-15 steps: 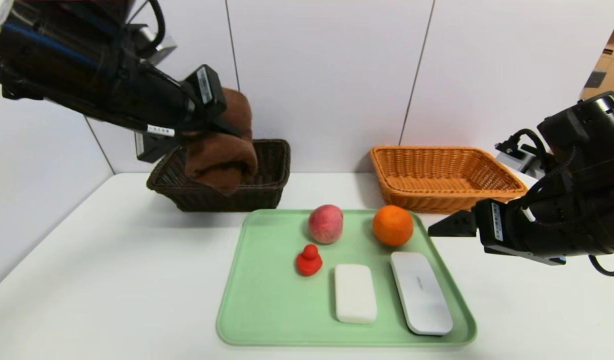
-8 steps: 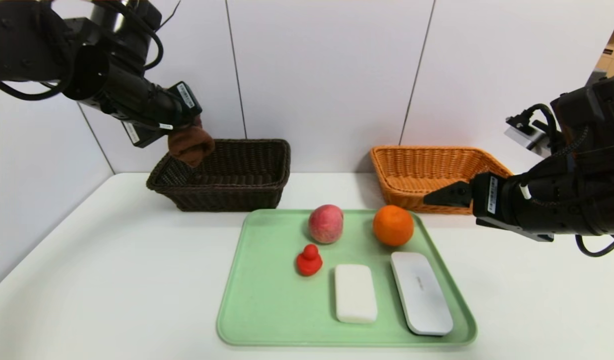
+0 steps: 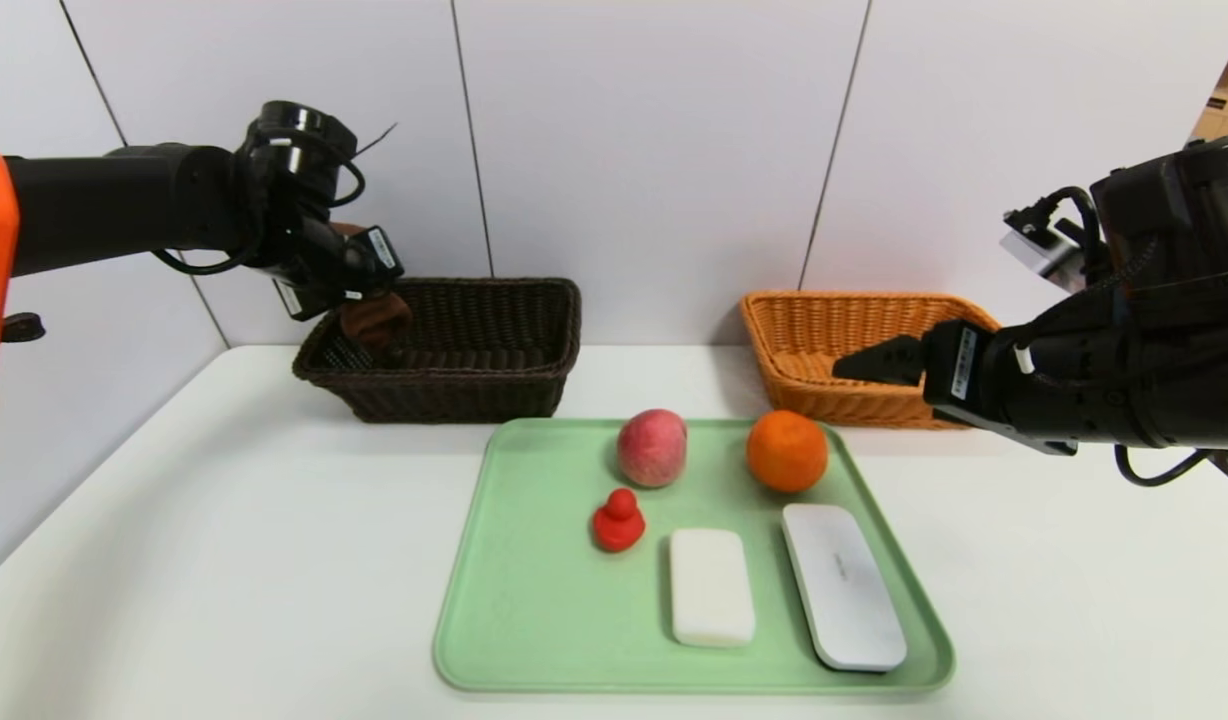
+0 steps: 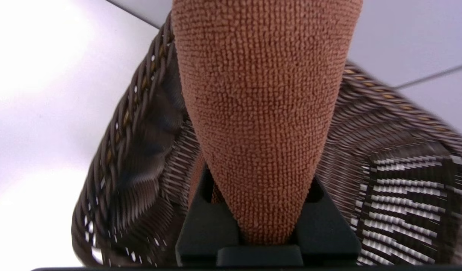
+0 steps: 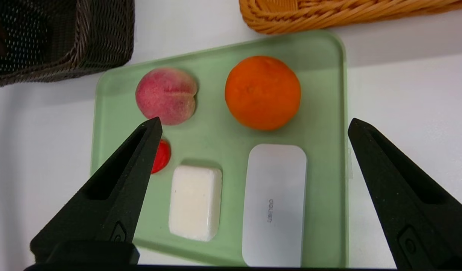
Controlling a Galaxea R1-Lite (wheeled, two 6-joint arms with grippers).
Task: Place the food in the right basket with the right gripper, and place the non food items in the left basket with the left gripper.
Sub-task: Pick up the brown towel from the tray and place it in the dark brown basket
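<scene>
My left gripper [image 3: 366, 303] is shut on a brown towel [image 3: 378, 318] and holds it over the left end of the dark brown basket [image 3: 494, 390]. In the left wrist view the towel [image 4: 265, 94] hangs between the fingers of the gripper [image 4: 266, 210] above the basket [image 4: 389, 128]. On the green tray [image 3: 534, 620] lie a peach [image 3: 652, 447], an orange [image 3: 786, 450], a red toy duck [image 3: 618, 521], a white soap bar [image 3: 712, 585] and a white case [image 3: 842, 585]. My right gripper [image 3: 864, 362] is open and empty, in the air in front of the orange basket [image 3: 879, 345].
The right wrist view looks down on the tray [image 5: 329, 75] through the open gripper [image 5: 254, 121], with the peach [image 5: 166, 96], orange [image 5: 263, 92], soap bar [image 5: 195, 202] and case [image 5: 274, 205] below. The white wall stands close behind both baskets.
My left arm has swung back and left, carrying the towel down to the dark basket's left end. My right gripper has risen and moved back towards the orange basket.
</scene>
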